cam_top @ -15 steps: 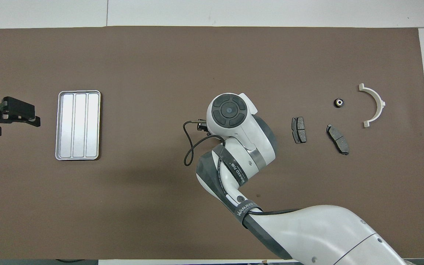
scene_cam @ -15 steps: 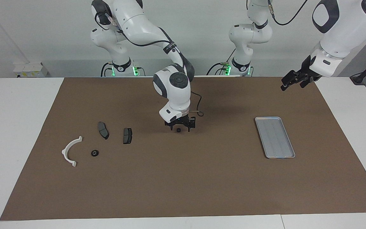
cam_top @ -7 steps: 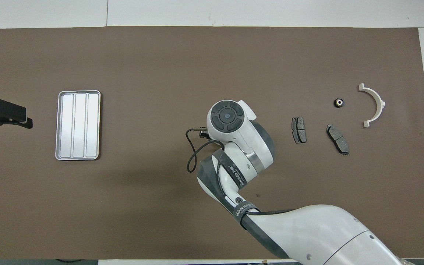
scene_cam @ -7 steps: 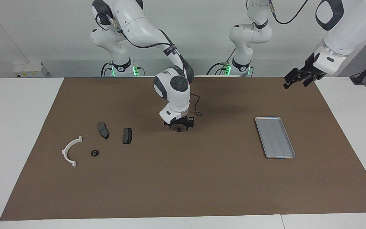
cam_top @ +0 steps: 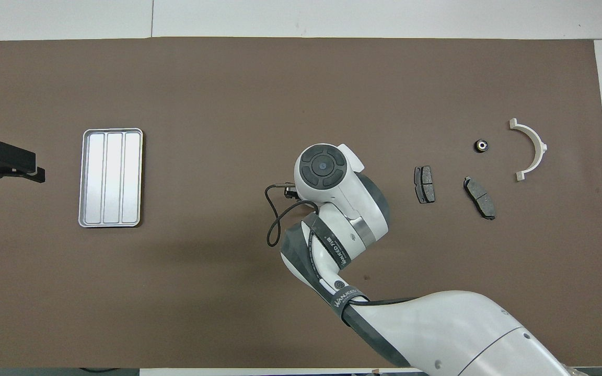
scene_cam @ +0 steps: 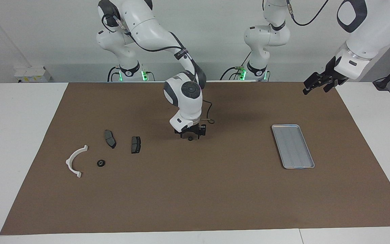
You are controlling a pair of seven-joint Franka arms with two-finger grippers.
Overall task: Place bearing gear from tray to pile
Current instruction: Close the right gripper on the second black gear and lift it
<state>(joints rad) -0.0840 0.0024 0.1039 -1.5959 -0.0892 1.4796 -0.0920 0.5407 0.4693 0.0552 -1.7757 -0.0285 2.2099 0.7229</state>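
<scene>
The right gripper [scene_cam: 190, 135] hangs low over the middle of the brown mat [scene_cam: 195, 189], its fingers open and empty. The tray [scene_cam: 293, 146] lies bare toward the left arm's end. The pile [scene_cam: 107, 149] lies toward the right arm's end. The left gripper [scene_cam: 315, 84] waits above the mat's edge by the left arm, fingers parted.
</scene>
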